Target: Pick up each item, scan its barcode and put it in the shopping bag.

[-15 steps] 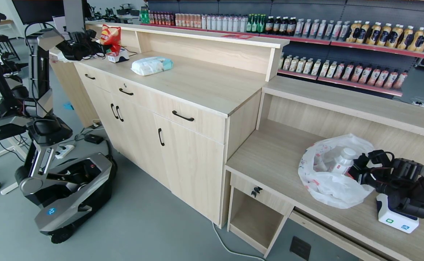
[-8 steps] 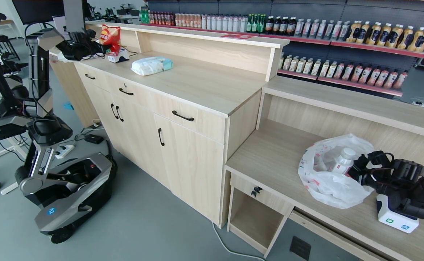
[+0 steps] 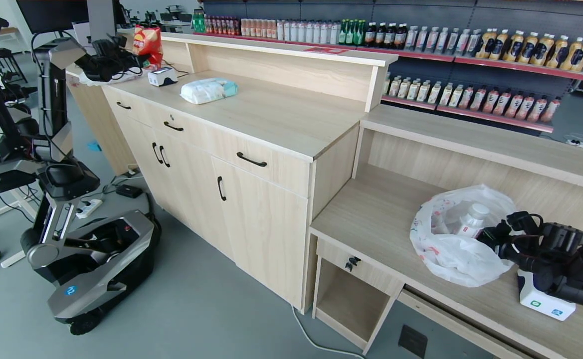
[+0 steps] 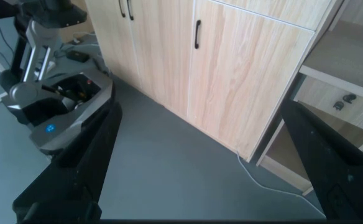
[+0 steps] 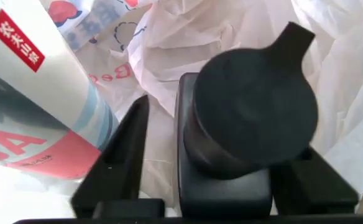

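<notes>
A white plastic shopping bag (image 3: 448, 252) lies on the low desk (image 3: 371, 214) at the right of the head view. A white bottle (image 3: 468, 222) with a red label rests inside it. My right gripper (image 3: 490, 238) hovers at the bag's right side, open, with the bottle (image 5: 38, 93) beside its fingers and not held. The bag's plastic (image 5: 188, 37) spreads beneath them. A white scanner (image 3: 538, 301) stands on the desk under my right arm. My left gripper (image 4: 200, 155) hangs open over the grey floor in front of the cabinet, holding nothing.
A pack of wipes (image 3: 208, 90) lies on the higher counter (image 3: 281, 119). At its far left end, another robot (image 3: 67, 164) holds a chips bag (image 3: 147, 41) above a second scanner (image 3: 161, 76). Shelves of bottles (image 3: 421, 45) run behind.
My right gripper has opened wider at the bag while the bottle stayed inside. The other robot lifted its chips bag off the far scanner.
</notes>
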{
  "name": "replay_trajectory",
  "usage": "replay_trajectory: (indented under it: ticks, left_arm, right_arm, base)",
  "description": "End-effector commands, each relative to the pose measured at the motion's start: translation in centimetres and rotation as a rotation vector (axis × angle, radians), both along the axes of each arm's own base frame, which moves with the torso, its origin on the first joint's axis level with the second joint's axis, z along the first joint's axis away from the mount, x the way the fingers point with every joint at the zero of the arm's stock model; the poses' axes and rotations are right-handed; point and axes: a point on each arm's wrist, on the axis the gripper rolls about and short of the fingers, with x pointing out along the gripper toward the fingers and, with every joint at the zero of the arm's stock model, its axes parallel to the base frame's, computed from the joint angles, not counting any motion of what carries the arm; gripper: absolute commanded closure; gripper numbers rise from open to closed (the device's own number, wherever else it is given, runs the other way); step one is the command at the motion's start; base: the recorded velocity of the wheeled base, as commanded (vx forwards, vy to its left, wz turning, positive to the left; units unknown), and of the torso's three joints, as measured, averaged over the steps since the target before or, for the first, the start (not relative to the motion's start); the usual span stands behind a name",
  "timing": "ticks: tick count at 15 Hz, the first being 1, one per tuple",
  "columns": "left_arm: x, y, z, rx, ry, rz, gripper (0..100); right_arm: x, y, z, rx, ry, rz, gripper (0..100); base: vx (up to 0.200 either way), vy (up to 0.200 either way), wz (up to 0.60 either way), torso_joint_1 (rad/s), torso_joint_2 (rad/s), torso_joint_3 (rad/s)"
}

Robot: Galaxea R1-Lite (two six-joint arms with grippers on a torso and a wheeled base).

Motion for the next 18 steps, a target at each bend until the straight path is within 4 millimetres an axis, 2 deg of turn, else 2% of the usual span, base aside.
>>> replay_trajectory:
  ticks: [1, 2, 4, 5, 6, 7, 9, 10, 15, 17, 18]
  left_arm:
    - [0.0, 0.0, 0.0, -0.001, 0.0, 0.001, 0]
    - [0.0, 0.0, 0.0, -0.001, 0.0, 0.001, 0]
    - [0.0, 0.0, 0.0, -0.001, 0.0, 0.001, 0]
    - [0.0, 0.0, 0.0, -0.001, 0.0, 0.001, 0]
    - [0.0, 0.0, 0.0, -0.001, 0.0, -0.001, 0]
    - [0.0, 0.0, 0.0, -0.001, 0.0, 0.001, 0]
    - [0.0, 0.0, 0.0, -0.001, 0.0, -0.001, 0]
    - [0.0, 0.0, 0.0, -0.001, 0.0, 0.001, 0]
    - [0.0, 0.0, 0.0, -0.001, 0.0, 0.001, 0]
    - [0.0, 0.0, 0.0, -0.001, 0.0, 0.001, 0]
    - [0.0, 0.0, 0.0, -0.001, 0.0, -0.001, 0]
  right_arm:
    - [-0.2, 0.1, 1.0, -0.005, -0.009, 0.0, 0]
    - [-0.3, 0.2, 2.3, -0.012, -0.027, 0.001, 0]
    - [-1.0, 0.6, 8.4, -0.037, -0.116, 0.063, 0]
    - [-2.3, 1.4, 12.4, -0.055, -0.152, 0.092, 0]
    - [-3.4, 2.0, 14.8, -0.077, -0.177, 0.094, 0]
    - [-7.1, 3.4, 20.0, -0.137, -0.227, 0.091, 0]
    - [-11.9, 4.1, 24.9, -0.187, -0.269, 0.063, 0]
    - [-13.4, 4.5, 26.4, -0.202, -0.291, 0.051, 0]
    - [-19.5, 7.7, 31.2, -0.249, -0.352, -0.018, 0]
    - [-21.3, 8.5, 32.0, -0.197, -0.298, -0.123, 0]
    - [-22.9, 9.3, 32.1, -0.145, -0.225, -0.221, 0]
  base:
    - [0.0, 0.0, 0.0, 0.0, 0.0, 0.0]
    - [0.0, 0.0, 0.0, 0.0, 0.0, 0.0]
    - [0.0, 0.0, 0.0, 0.0, 0.0, 0.0]
    - [0.0, 0.0, 0.0, 0.0, 0.0, 0.0]
    - [0.0, 0.0, 0.0, 0.0, 0.0, 0.0]
    - [0.0, 0.0, 0.0, 0.0, 0.0, 0.0]
    - [0.0, 0.0, 0.0, 0.0, 0.0, 0.0]
    - [0.0, 0.0, -0.6, 0.002, 0.0, 0.002]
    - [0.0, 0.0, -0.6, 0.001, 0.0, 0.003]
    - [0.0, 0.0, -0.6, 0.0, 0.0, 0.005]
    - [0.0, 0.0, -0.6, -0.002, 0.0, 0.002]
